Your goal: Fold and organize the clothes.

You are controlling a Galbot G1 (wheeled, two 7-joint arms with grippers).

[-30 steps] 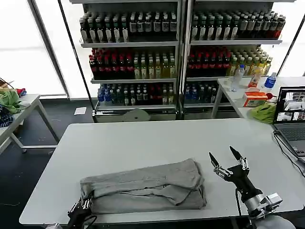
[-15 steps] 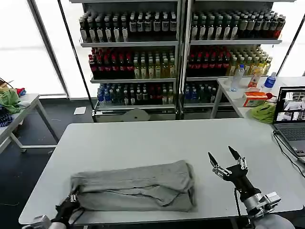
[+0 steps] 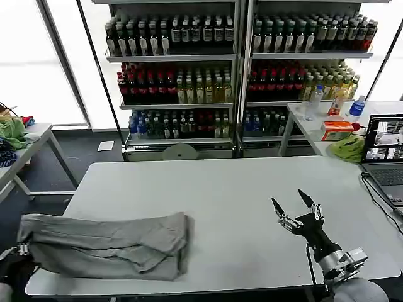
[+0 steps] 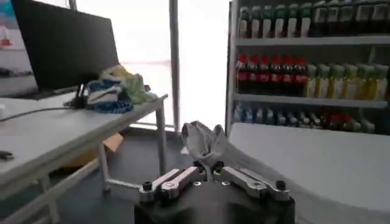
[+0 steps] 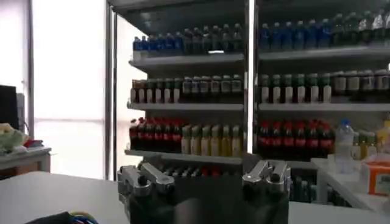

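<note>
shirt (image 3: 107, 245), light grey and folded into a long bundle, lies along the near left part of the white table (image 3: 239, 189), its left end hanging past the table's left edge. shelves of bottled drinks (image 3: 239, 69) stand behind the table, with a side table (image 3: 19, 141) holding bright green cloth at the far left and a laptop (image 3: 384, 151) at the right edge. the left gripper (image 3: 22, 250) sits at the shirt's overhanging left end, off the table's near left corner; in the left wrist view its fingers are pinched together on a bunched fold of the grey cloth (image 4: 206, 145). the right gripper (image 3: 295, 204) hovers above the table's near right part, well apart from the shirt, its two black fingertips spread wide and pointing away from the robot, holding nothing.
</note>
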